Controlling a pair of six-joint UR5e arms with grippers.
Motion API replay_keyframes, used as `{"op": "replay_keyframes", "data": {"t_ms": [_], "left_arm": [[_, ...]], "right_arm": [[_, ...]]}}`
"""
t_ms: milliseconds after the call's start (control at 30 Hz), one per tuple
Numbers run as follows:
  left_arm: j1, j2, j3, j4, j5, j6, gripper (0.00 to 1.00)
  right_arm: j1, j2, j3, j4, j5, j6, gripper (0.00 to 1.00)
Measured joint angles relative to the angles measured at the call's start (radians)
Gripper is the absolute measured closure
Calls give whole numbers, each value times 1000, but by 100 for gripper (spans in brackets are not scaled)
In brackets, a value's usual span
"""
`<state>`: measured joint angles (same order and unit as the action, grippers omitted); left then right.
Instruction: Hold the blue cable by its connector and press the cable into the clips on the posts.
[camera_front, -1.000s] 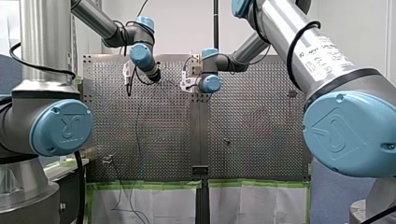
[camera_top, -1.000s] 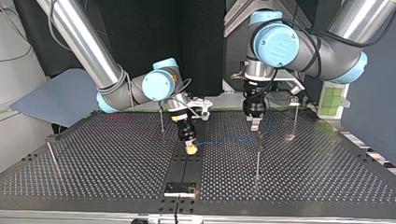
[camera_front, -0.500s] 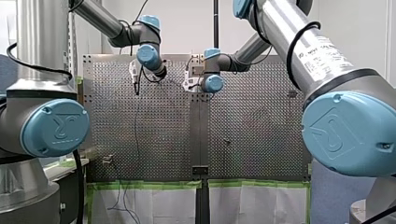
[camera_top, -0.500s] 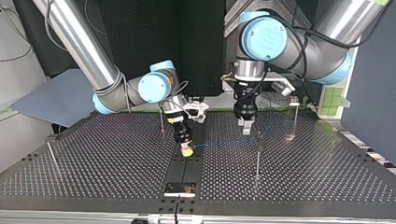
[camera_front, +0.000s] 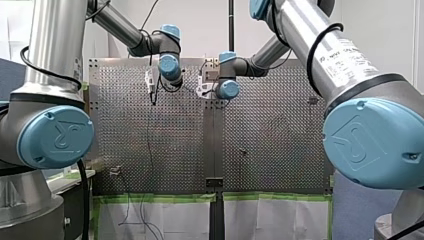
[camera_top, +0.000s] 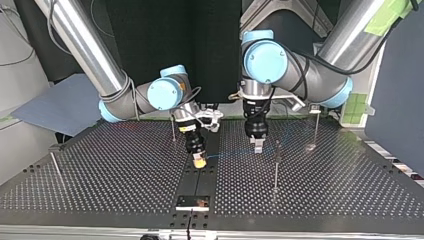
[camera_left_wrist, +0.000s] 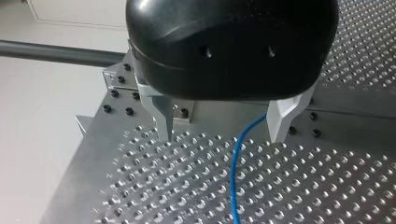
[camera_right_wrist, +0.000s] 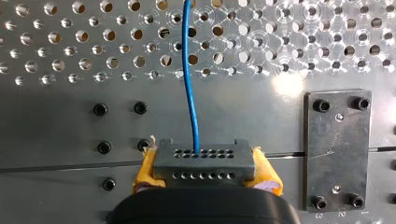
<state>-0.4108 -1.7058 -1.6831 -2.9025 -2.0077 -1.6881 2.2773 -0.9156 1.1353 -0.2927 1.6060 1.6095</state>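
Clamping the dark connector (camera_right_wrist: 201, 161) between its yellow pads, my right gripper (camera_right_wrist: 205, 171) sits just left of centre in the top view. The blue cable (camera_right_wrist: 190, 79) leaves the connector ahead of it over the perforated table (camera_right_wrist: 56, 116). It then passes between the wide-spread metal fingers (camera_left_wrist: 163, 116) of my left gripper (camera_left_wrist: 222, 134), which grips nothing. In the top view the cable is only a faint line, and any clips on the thin post (camera_top: 275, 162) are too small to see.

I see a blue cable (camera_right_wrist: 189, 79) running from a dark grey connector (camera_right_wrist: 203, 163) between yellow pads (camera_right_wrist: 145, 171), over the silver perforated table (camera_right_wrist: 60, 52).
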Motion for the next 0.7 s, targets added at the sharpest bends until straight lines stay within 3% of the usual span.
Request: {"op": "replay_keyframes", "data": {"t_ms": [400, 700], "left_arm": [[21, -49, 1, 50, -41, 10, 0], [38, -51, 14, 77, -35, 10, 0]], "right_arm": [[0, -1, 0, 0, -2, 0, 100], [0, 0, 0, 0, -2, 0, 100]]}}
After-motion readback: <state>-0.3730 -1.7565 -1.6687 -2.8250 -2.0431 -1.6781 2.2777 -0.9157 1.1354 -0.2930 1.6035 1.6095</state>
